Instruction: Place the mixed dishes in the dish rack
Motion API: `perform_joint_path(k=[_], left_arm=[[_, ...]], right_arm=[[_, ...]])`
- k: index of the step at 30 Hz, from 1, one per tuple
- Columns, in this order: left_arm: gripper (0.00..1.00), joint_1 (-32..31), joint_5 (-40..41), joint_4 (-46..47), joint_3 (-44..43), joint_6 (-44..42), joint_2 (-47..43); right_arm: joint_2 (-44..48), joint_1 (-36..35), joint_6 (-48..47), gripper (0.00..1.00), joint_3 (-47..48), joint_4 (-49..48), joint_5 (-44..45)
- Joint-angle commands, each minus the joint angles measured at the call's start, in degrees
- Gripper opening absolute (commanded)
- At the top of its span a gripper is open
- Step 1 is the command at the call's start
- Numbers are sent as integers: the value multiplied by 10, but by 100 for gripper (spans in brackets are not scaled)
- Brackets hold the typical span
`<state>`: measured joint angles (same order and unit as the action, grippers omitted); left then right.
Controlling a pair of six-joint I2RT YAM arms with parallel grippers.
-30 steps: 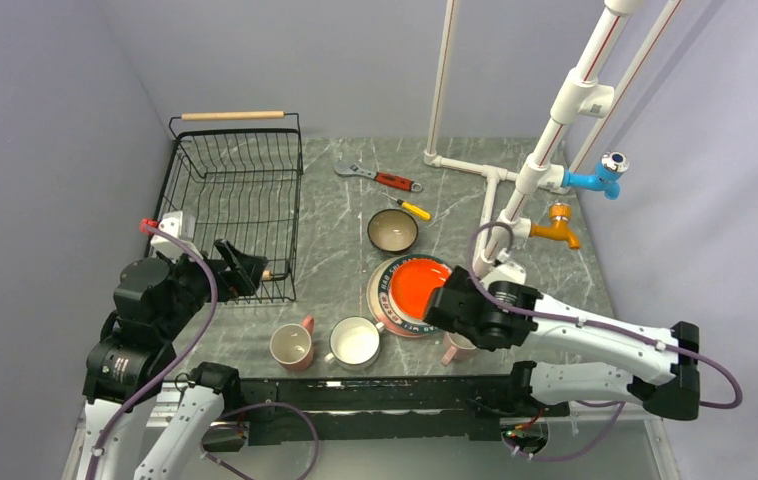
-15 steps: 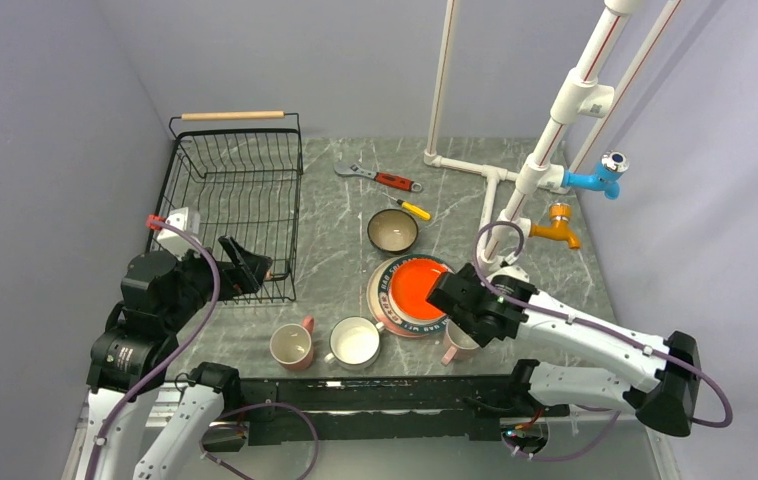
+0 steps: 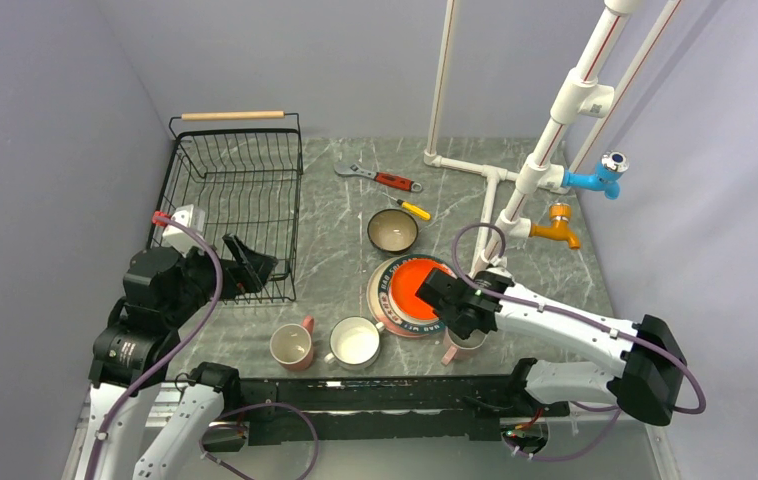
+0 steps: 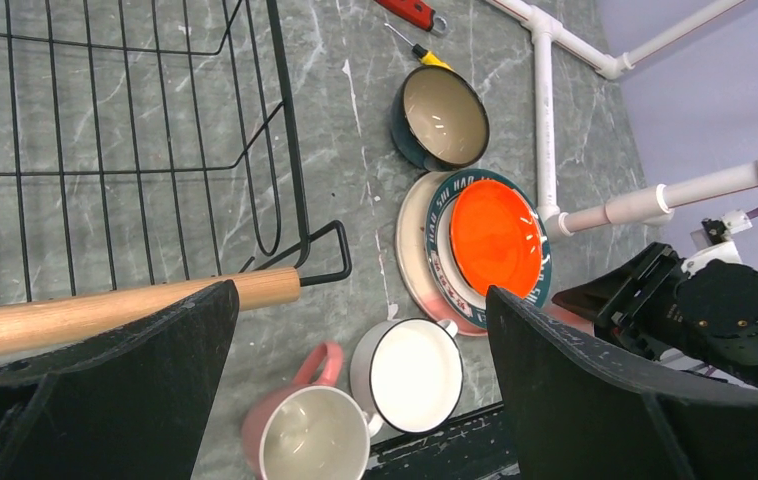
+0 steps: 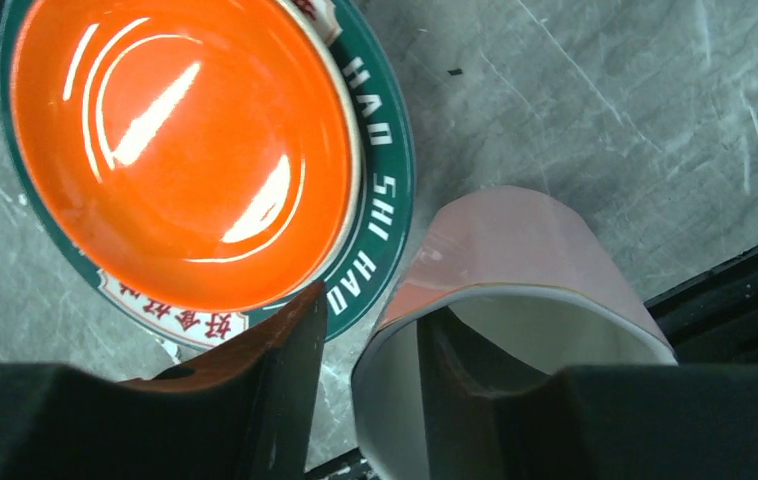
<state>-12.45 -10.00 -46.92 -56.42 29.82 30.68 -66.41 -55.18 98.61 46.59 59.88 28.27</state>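
Observation:
My right gripper (image 3: 460, 325) (image 5: 375, 320) straddles the wall of a pink mug (image 3: 460, 348) (image 5: 515, 240). One finger is inside the mug and the other outside, a small gap off the wall. Beside it, the orange-red plate (image 3: 417, 285) (image 5: 185, 150) lies on the lettered-rim plate (image 3: 380, 295) (image 5: 380, 230). The dark teal bowl (image 3: 392, 230) (image 4: 442, 117) sits behind them. A white mug (image 3: 355, 341) (image 4: 415, 375) and a second pink mug (image 3: 292, 346) (image 4: 310, 445) stand near the front edge. My left gripper (image 3: 250, 265) (image 4: 360, 300) hangs open and empty by the dish rack (image 3: 235, 200) (image 4: 290, 150).
A red-handled wrench (image 3: 385, 179) and a yellow-handled screwdriver (image 3: 411, 208) lie behind the bowl. The white pipe frame (image 3: 495, 190) with a blue tap (image 3: 595, 178) and an orange tap (image 3: 560, 228) stands at the back right. Walls close in on both sides.
My right gripper has come down over the pink mug and its jaws have narrowed around the mug's wall. The left arm has barely moved beside the rack, still open.

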Motion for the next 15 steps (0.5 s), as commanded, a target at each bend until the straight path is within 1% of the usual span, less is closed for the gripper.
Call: perform_joint_path(k=[1,5,6,11,12,15], left_arm=[[99,2,-26,34,11,13,2],[99,2,-48,46,28,20,-4],[99,2,-52,49,31,22,-5],[99,3,-65,50,33,22,-1],[99,2,-64,51,35,24,-1],[99,2,-76,58,37,30,1]], right_arm=[[-1,4,17,34,-17,-15,-12],[8,4,28,21,-21,-5,-8],[10,4,30,18,-20,-1,-7],[28,4,46,2,-13,22,4],[32,4,49,0,-13,25,4],[48,4,52,0,-12,30,4]])
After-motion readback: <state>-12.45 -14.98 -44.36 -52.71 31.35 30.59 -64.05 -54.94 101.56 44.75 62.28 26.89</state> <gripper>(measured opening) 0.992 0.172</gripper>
